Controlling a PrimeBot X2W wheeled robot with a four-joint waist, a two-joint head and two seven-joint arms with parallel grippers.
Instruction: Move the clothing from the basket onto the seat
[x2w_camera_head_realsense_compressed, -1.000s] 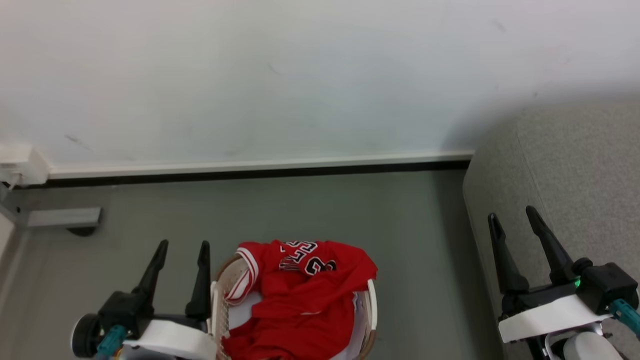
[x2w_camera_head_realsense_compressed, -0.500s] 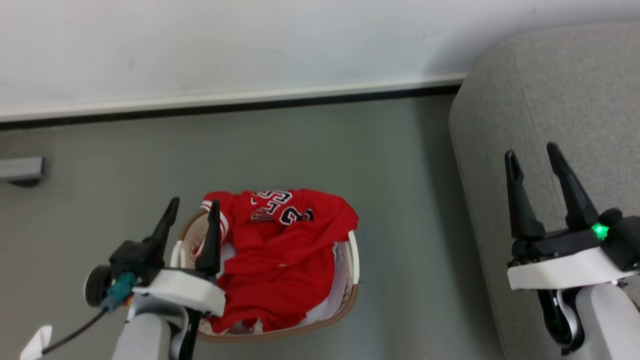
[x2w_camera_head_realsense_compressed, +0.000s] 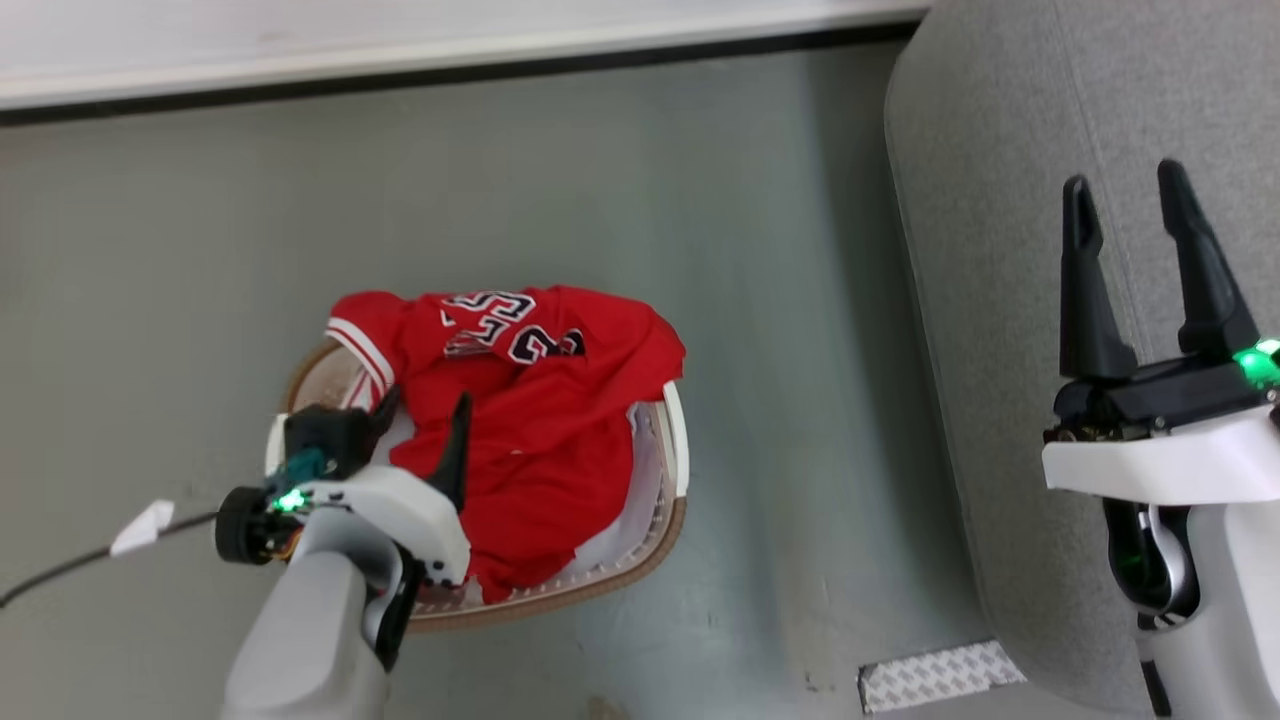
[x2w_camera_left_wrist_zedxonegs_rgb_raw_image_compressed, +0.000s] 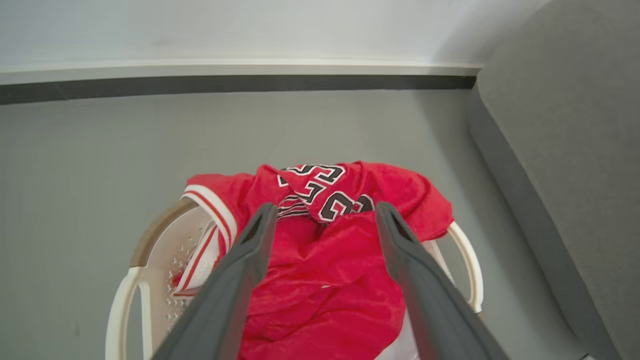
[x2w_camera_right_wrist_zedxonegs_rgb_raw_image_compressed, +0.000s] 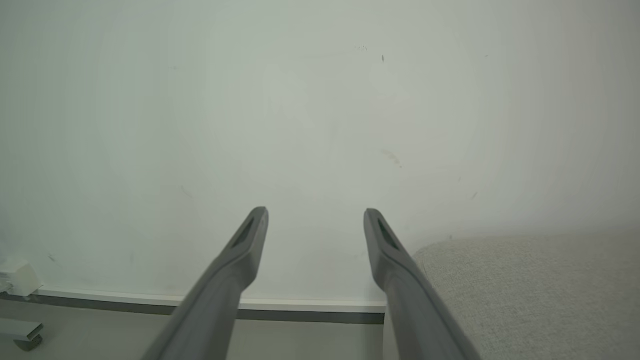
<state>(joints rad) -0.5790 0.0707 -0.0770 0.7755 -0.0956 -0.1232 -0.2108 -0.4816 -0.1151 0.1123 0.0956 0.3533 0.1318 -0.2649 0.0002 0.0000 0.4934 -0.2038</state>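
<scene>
Left arm: reaching down over the left side of the basket, its pale forearm rising from the bottom edge of the head view and a green light glowing at the wrist.
Left pincer: standing open, its two dark fingers spreading wide above the red heap and pointing toward the jersey's lettering; whether the tips are touching cloth cannot be told.
Clothing: lying heaped in the basket, its far edge draping over the rim.
Basket: sitting on the grey floor, near the seat.
Right arm: hovering over the seat's rounded edge.
Right pincer: gaping open, gripping nothing, aiming at the pale wall.
</scene>
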